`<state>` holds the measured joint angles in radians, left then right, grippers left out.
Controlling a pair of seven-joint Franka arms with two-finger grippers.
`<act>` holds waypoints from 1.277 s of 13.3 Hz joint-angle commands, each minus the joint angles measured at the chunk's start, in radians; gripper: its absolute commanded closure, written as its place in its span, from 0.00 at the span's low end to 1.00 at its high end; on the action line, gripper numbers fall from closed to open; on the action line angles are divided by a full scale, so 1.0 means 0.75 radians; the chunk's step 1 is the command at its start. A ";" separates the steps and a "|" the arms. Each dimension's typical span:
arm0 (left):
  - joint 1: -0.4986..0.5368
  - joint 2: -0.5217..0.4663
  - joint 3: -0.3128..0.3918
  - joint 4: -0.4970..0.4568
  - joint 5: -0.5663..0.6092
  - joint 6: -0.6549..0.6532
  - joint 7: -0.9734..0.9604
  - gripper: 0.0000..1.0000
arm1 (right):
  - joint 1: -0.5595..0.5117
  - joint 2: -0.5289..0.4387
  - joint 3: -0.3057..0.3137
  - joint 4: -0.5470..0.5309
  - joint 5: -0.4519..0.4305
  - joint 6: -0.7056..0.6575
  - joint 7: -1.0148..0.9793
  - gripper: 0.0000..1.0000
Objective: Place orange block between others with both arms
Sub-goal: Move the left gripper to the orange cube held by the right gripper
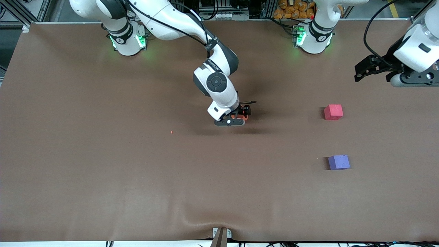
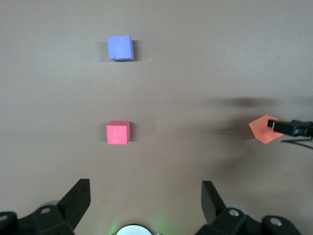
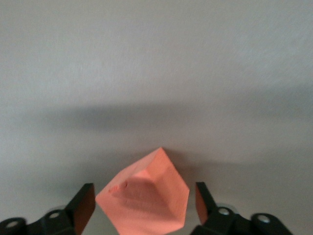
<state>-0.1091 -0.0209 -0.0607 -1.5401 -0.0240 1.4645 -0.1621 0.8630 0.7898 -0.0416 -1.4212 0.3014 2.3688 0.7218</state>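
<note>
Right gripper [image 1: 240,118] low at mid-frame of the front view, fingers spread around the small matte orange foam cube [image 1: 242,117].

We see in the right wrist view the orange cube [image 3: 146,198] lying between the spread fingers [image 3: 84,205], a gap on each side, one corner turned forward. The pinkish-red matte cube [image 1: 333,112] sits right of centre on the brown table cover [image 1: 103,164]; the purple-blue matte cube [image 1: 339,162] lies below it in the frame, well apart. The left gripper [image 1: 365,70] waits at upper right, jaws wide and empty.
</note>
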 commanded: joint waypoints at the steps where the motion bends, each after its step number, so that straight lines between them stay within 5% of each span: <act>1: -0.053 0.024 -0.015 0.016 0.014 -0.004 -0.058 0.00 | -0.081 -0.075 0.004 -0.003 0.013 -0.072 -0.013 0.00; 11: -0.386 0.304 -0.054 0.135 0.018 0.115 -0.605 0.00 | -0.522 -0.525 0.016 -0.003 -0.052 -0.820 -0.228 0.00; 14: -0.476 0.406 -0.056 0.135 0.028 0.235 -0.737 0.00 | -0.706 -0.701 0.151 -0.003 -0.285 -1.031 -0.273 0.00; 17: -0.548 0.516 -0.054 0.143 0.028 0.334 -0.831 0.00 | -1.047 -0.826 0.398 0.001 -0.300 -1.180 -0.412 0.00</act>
<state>-0.4928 0.3080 -0.1043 -1.4762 -0.0221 1.6955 -0.7378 0.2304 0.2410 0.1368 -1.3860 0.0970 1.5197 0.4743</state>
